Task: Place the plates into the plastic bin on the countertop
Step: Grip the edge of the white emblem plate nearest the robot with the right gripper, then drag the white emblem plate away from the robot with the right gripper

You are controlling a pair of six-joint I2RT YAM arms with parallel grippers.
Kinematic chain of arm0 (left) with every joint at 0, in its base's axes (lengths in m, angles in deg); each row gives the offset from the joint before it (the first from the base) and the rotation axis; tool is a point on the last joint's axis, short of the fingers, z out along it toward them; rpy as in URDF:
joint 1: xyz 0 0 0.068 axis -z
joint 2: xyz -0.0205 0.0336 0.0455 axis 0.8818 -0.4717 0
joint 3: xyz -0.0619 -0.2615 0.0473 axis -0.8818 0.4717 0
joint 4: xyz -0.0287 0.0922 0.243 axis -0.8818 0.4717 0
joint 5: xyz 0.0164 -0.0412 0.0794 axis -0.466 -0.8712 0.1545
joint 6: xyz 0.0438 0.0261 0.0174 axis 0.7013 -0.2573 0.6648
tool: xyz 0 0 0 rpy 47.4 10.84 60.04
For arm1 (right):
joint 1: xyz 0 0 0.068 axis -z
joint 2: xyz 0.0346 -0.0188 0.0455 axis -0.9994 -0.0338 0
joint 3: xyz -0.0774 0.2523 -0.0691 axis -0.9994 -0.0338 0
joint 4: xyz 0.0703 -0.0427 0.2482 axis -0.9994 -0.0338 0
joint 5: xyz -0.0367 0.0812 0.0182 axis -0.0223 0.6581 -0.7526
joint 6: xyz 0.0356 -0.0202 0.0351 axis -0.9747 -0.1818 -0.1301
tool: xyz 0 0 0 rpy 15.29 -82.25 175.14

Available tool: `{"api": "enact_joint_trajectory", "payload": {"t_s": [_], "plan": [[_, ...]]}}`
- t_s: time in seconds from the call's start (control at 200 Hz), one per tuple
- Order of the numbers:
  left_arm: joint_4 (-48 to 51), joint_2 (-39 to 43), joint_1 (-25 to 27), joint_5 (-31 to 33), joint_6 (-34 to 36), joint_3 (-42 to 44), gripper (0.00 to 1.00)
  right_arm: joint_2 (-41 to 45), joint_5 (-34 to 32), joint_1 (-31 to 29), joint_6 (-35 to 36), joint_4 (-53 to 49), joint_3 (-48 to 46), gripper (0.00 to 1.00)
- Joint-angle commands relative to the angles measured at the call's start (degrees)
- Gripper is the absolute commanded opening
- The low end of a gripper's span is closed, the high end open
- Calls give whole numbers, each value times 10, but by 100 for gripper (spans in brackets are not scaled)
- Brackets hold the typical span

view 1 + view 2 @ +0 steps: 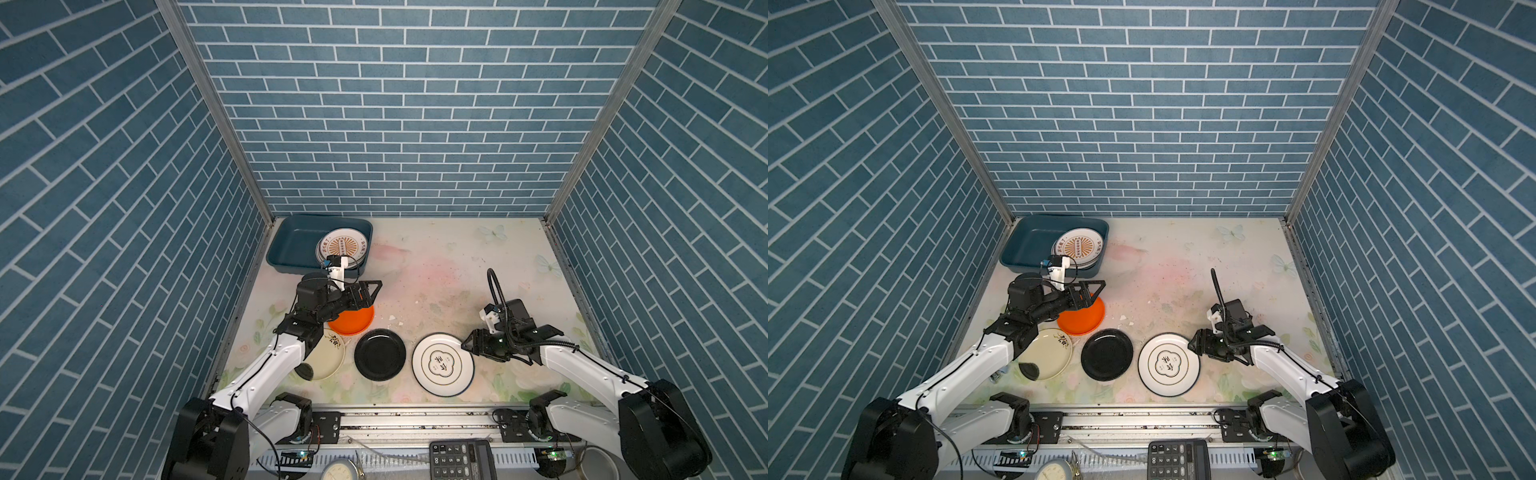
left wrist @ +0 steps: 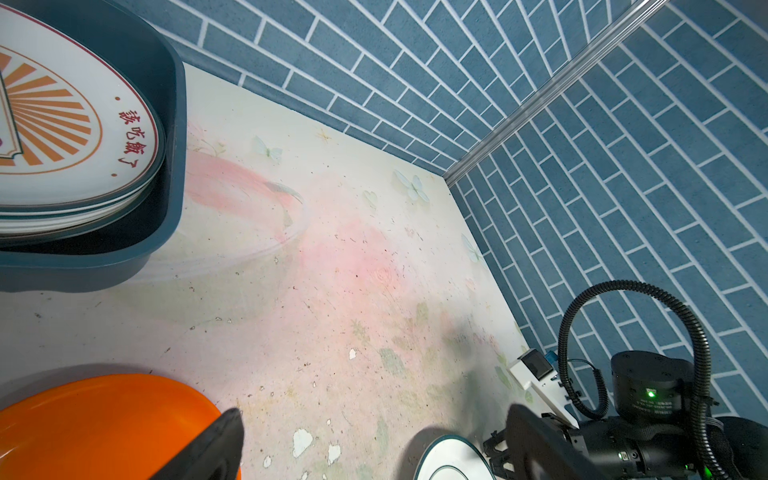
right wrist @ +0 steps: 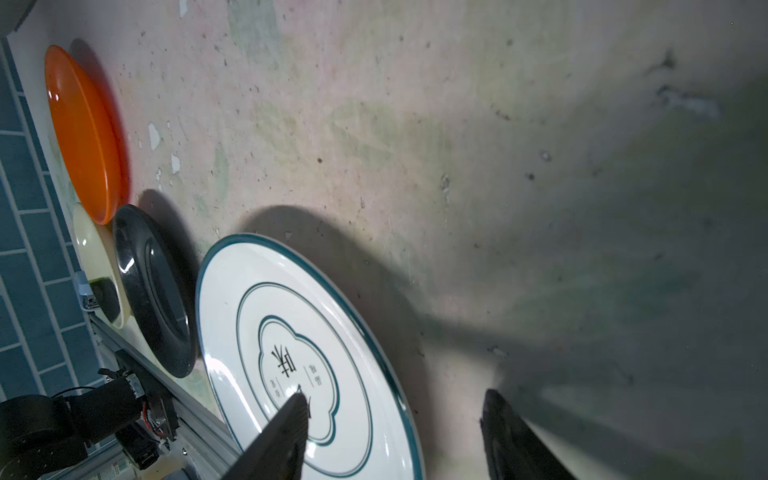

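The plastic bin (image 1: 291, 245) (image 1: 1027, 245) (image 2: 170, 166) sits at the countertop's (image 1: 436, 282) far left and holds a stack of plates topped by a sunburst plate (image 1: 343, 247) (image 2: 62, 124). Near the front lie a cream plate (image 1: 328, 359), an orange plate (image 1: 353, 322) (image 2: 104, 424), a black plate (image 1: 380, 354) (image 3: 153, 291) and a white teal-rimmed plate (image 1: 443, 364) (image 3: 291, 332). My left gripper (image 1: 372, 296) (image 2: 376, 415) hangs open above the orange plate's far edge, holding nothing. My right gripper (image 1: 467, 345) (image 3: 395, 399) is open astride the white plate's right rim, one finger over the plate, the other outside it.
Blue brick-pattern walls close in the left, back and right sides. A grey metal rail (image 1: 415, 419) runs along the front, with a calculator (image 1: 462, 459), a white dial-faced disc (image 1: 343, 469) and a metal bowl (image 1: 598, 463) beyond it. Small white chips (image 1: 397, 321) mark the countertop.
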Motion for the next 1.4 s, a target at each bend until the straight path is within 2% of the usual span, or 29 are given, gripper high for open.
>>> {"api": "enact_joint_trajectory", "payload": {"t_s": [0.0,0.27,0.675,1.02,1.396], "plan": [[1,1,2,7,6,3,100,4,-6,-8,-22,3,-11,65],[3,0,2,9,5,2,99,22,-19,-28,-51,4,-33,53],[5,-1,1,10,7,2,100,-11,-16,-51,-52,25,-37,34],[13,-7,2,15,10,-1,99,-14,-35,-55,-54,35,-46,23],[18,-12,1,15,10,-6,99,3,-63,-55,-66,38,-48,18]]}}
